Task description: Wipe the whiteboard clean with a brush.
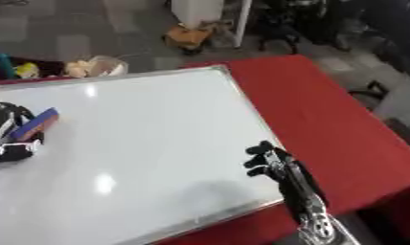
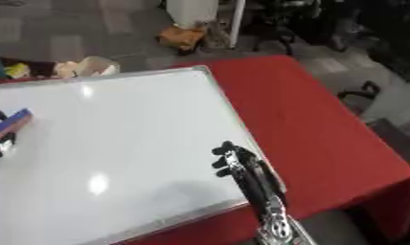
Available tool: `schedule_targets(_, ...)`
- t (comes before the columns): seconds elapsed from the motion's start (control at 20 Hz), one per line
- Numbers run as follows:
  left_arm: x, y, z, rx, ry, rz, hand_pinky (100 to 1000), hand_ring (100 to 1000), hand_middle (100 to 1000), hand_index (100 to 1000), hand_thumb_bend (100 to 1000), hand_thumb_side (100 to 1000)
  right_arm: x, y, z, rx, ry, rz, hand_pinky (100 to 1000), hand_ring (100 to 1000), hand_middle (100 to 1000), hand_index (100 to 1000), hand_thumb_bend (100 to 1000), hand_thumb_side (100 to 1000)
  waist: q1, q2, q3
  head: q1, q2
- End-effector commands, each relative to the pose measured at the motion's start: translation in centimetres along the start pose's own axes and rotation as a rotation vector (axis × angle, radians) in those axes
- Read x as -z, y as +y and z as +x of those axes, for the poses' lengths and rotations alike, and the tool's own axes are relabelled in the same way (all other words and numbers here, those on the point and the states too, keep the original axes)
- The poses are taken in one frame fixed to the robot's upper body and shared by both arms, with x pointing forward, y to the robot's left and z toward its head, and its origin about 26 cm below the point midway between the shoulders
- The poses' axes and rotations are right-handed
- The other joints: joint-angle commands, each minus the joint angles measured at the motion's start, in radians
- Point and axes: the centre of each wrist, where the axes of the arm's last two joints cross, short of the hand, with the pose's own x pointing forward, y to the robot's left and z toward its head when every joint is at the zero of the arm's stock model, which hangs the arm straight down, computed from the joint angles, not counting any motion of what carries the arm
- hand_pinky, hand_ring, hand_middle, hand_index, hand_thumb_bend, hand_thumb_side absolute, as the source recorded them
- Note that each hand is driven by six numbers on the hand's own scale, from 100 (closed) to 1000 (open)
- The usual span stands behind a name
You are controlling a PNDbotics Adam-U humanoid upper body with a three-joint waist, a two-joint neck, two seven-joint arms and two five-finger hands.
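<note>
Red cloth covers the table [image 1: 325, 115] under one glossy white whiteboard [image 1: 150, 143] with a thin metal frame. At the board's left edge my left hand [image 1: 9, 139] curls around one blue rectangular brush [image 1: 37, 123]. My right hand [image 1: 271, 160] hovers at its right edge, fingers curled, holding nothing.

Left hand [image 1: 11, 136]: enters at the left edge, black fingers curled around a blue brush [image 1: 37, 123].
Right hand [image 1: 271, 160]: rises from the lower right, fingers bent at the tips, holding nothing.
Right forearm: black with a silver joint near the bottom edge.
</note>
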Motion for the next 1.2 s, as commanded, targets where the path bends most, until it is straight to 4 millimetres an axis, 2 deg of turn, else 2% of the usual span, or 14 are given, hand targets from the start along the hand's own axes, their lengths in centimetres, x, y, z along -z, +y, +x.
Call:
schedule_targets(0.05, -0.5, -0.4, -1.4, 0.011, 0.032, -0.030, 493, 526, 534, 727, 472, 287, 0.2, -0.3, 0.4, -0.010, -0.021, -0.001, 603, 637, 481, 685, 100, 867, 0.000, -0.008, 0.002, -0.006, 0.002)
schedule_targets(0.45, -0.7, -0.2, -2.1, 0.038, 0.053, -0.029, 494, 530, 533, 711, 467, 251, 0.2, -0.3, 0.4, -0.012, -0.018, -0.005, 603, 637, 481, 685, 100, 868, 0.001, -0.008, 0.000, -0.005, 0.000)
schedule_targets(1.2, -1.9, 0.1, -5.9, 0.073, 0.190, 0.010, 494, 530, 530, 712, 462, 224, 0.2, -0.4, 0.2, -0.014, -0.017, -0.007, 603, 638, 482, 686, 100, 870, 0.009, -0.007, 0.005, -0.009, 0.000)
